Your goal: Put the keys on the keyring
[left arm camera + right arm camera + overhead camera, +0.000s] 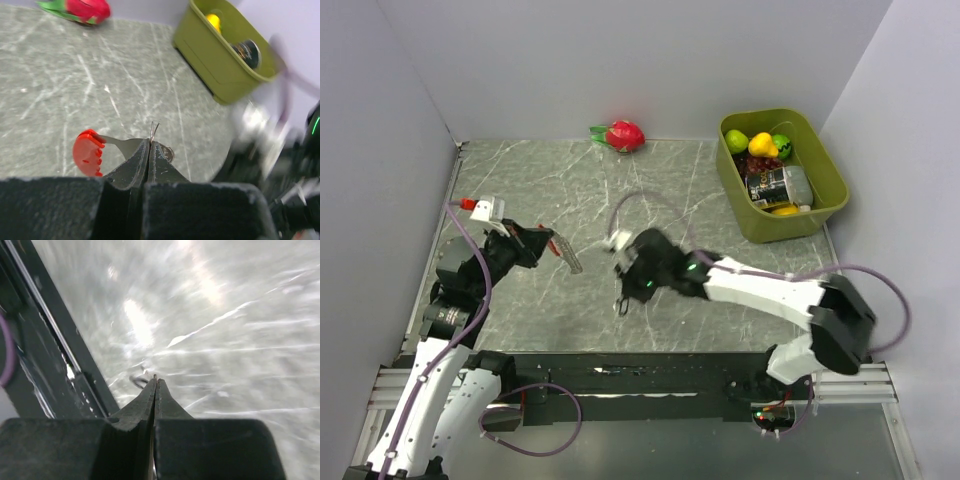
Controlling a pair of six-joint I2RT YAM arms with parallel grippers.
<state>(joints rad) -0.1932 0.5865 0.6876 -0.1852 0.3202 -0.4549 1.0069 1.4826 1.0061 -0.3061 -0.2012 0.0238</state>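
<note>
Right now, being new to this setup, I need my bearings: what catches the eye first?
The red dragon fruit at the back and the green bin in the far right corner stand out first. Next, on the left, the left gripper is shut on a red keyring, and the right gripper is shut near the middle.

The red-crescent keyring, silvery-stemmed, sat clamped in the left gripper. A tiny dark key was well to that gripper's right.
</note>
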